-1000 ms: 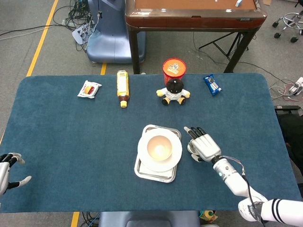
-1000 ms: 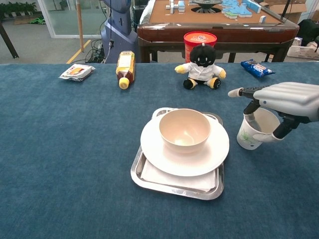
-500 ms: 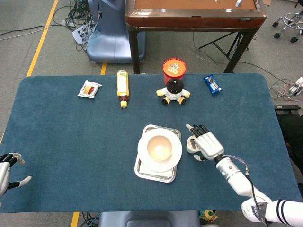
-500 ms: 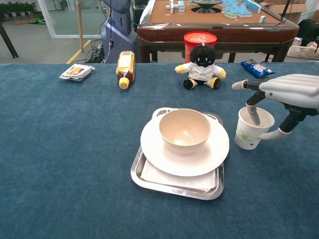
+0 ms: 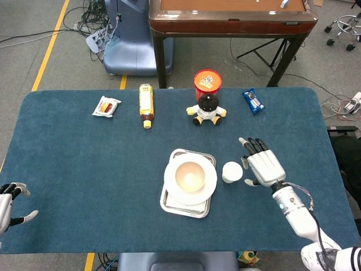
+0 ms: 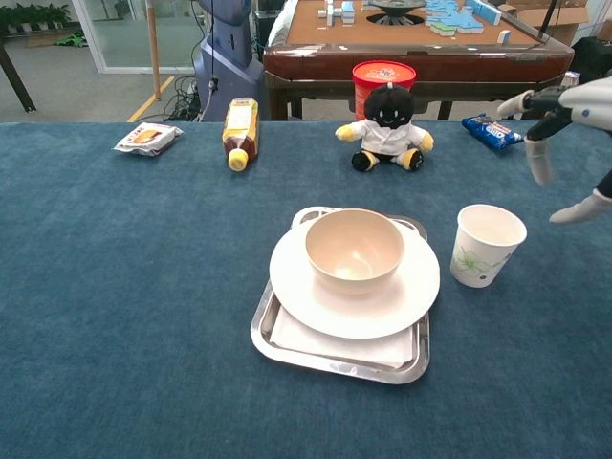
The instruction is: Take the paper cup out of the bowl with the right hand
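The white paper cup [image 5: 232, 171] [image 6: 487, 245] stands upright on the blue tabletop, just right of the plate. The cream bowl [image 5: 189, 175] [image 6: 354, 250] sits empty on a white plate [image 6: 382, 306] over a metal tray [image 6: 287, 346]. My right hand [image 5: 264, 164] [image 6: 566, 124] hovers open to the right of the cup, fingers spread, apart from it. My left hand [image 5: 8, 206] is at the table's near left edge, open and holding nothing.
Along the far side lie a snack packet [image 5: 106, 105], a yellow bottle [image 5: 146, 104] on its side, a plush toy [image 5: 207, 108] before a red tub [image 5: 207, 81], and a blue wrapper [image 5: 253, 101]. A wooden table [image 5: 231, 17] stands beyond.
My right hand has let go of the paper cup, spread its fingers and drawn away to the right and upward. The cup stays standing beside the plate.
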Robot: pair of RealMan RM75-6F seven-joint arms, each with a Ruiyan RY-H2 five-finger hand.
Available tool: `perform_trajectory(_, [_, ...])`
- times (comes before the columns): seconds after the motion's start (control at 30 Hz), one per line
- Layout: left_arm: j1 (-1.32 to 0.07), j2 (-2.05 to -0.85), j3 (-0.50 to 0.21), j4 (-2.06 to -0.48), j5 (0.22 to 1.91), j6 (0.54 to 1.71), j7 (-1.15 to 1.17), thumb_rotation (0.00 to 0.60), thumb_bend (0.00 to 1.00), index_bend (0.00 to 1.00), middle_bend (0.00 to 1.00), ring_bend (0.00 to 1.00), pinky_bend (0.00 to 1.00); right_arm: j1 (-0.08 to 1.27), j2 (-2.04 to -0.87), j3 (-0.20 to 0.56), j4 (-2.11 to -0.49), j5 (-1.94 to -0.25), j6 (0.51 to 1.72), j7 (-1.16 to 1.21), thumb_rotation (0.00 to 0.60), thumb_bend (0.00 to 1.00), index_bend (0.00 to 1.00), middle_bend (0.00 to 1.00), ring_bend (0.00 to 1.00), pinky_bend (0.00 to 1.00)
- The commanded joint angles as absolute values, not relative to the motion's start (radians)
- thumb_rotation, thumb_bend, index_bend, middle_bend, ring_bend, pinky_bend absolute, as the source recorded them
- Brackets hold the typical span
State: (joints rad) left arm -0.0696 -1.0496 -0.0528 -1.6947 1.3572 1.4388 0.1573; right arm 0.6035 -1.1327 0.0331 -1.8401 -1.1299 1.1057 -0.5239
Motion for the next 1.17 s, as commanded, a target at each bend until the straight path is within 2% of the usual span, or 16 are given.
perform_trajectory(0.03, [-0.068, -1.048, -0.052, -1.698, 1.361, 1.443, 0.16, 0.6, 0.06, 0.47, 0.33, 0.26, 0.44, 0.554, -1.074, 0.038, -1.908, -1.129, 1.198, -0.565, 0.6, 0.16, 0.54, 0.08, 0.0, 0.06])
perform_trajectory(0.3, [-0.062, -1.045, -0.04, -1.718, 1.398, 1.465, 0.178, 0.6, 0.06, 0.47, 0.33, 0.26, 0.44, 0.38, -1.008, 0.007, -1.978, -1.197, 1.455, -0.553, 0.6, 0.23, 0.54, 0.11, 0.0, 0.06])
perform_trajectory(0.5, [-0.059, -1.049, -0.034, -1.722, 1.41, 1.472, 0.19, 0.6, 0.06, 0.47, 0.33, 0.26, 0.44, 0.254, -1.0, -0.041, -1.946, -1.242, 1.547, -0.457, 0.6, 0.23, 0.54, 0.11, 0.0, 0.06])
perform_trajectory(0.83, [-0.058, -1.057, -0.038, -1.715, 1.399, 1.47, 0.199, 0.6, 0.06, 0.47, 0.33, 0.26, 0.44, 0.151, -1.016, -0.049, -1.851, -1.275, 1.578, -0.318, 0.6, 0.23, 0.54, 0.11, 0.0, 0.06])
perform_trajectory(1.17, [-0.071, -1.074, -0.03, -1.705, 1.397, 1.438, 0.211, 0.6, 0.06, 0.46, 0.33, 0.26, 0.44, 0.148, -0.982, -0.024, -1.828, -1.253, 1.485, -0.265, 0.6, 0.23, 0.54, 0.11, 0.0, 0.06])
